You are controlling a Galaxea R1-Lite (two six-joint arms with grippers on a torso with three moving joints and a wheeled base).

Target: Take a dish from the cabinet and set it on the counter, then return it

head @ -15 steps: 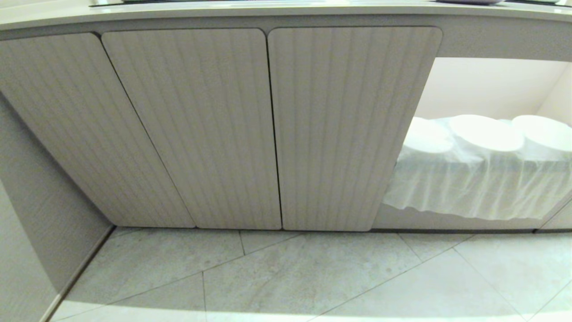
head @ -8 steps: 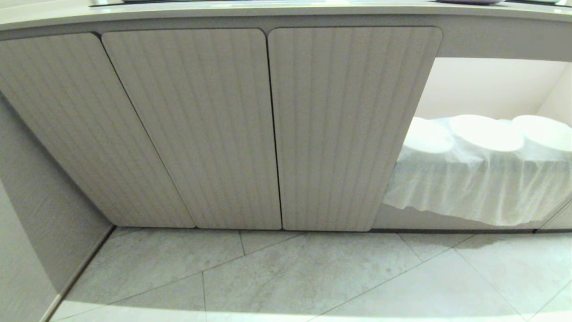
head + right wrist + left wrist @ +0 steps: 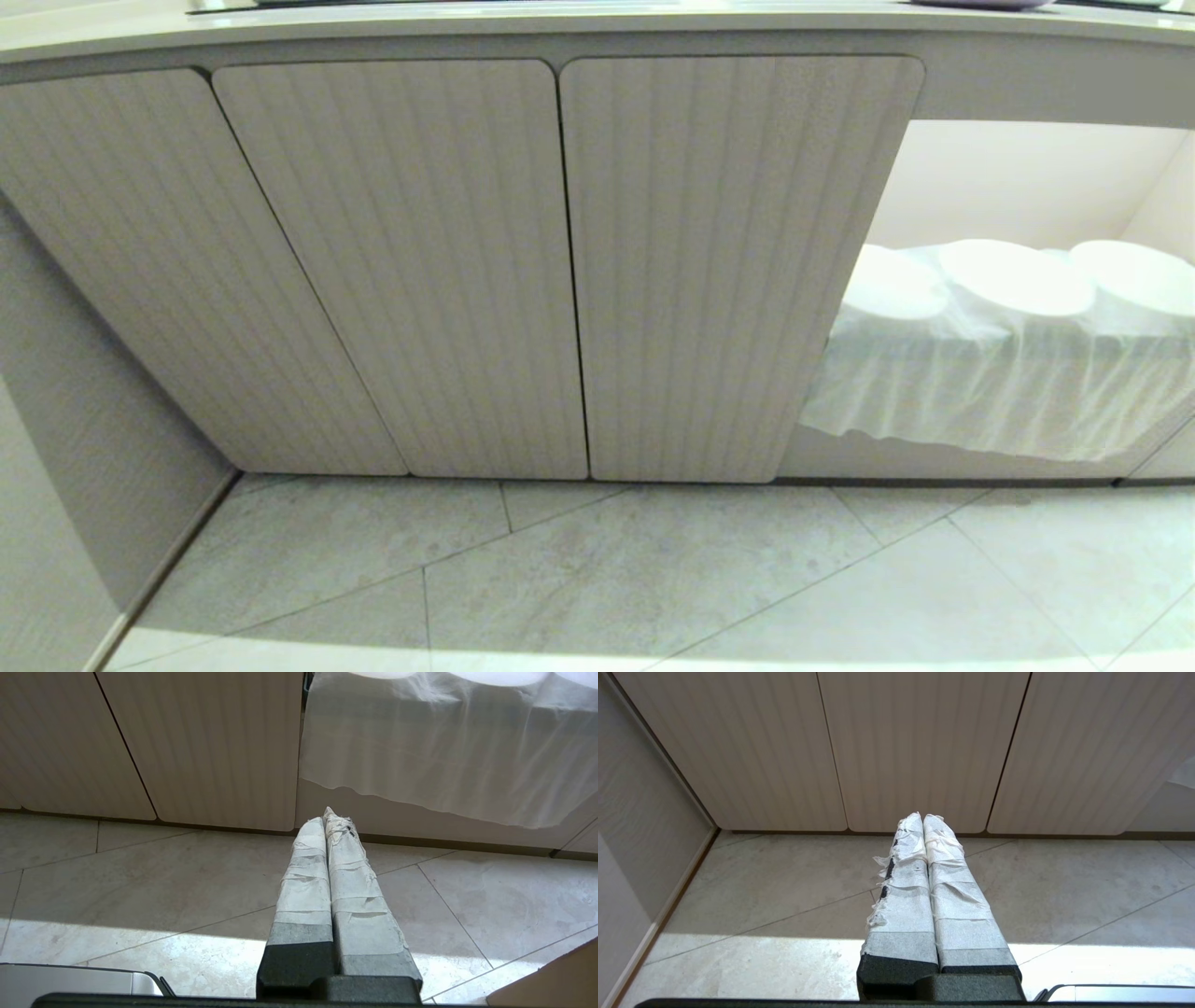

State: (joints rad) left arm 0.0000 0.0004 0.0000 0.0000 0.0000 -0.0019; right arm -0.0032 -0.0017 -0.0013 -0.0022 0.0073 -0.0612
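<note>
tiled floor (image 3: 653, 579) below partly closed cabinet (image 3: 719, 271); both claws pinched together, low.

Can't see inside the cabinet's left part — doors closed, so any dish there is hidden. Counter (image 3: 560, 19) top's cropped, and the wrapped plate stacks (image 3: 1018, 280) run off the edge.
</note>
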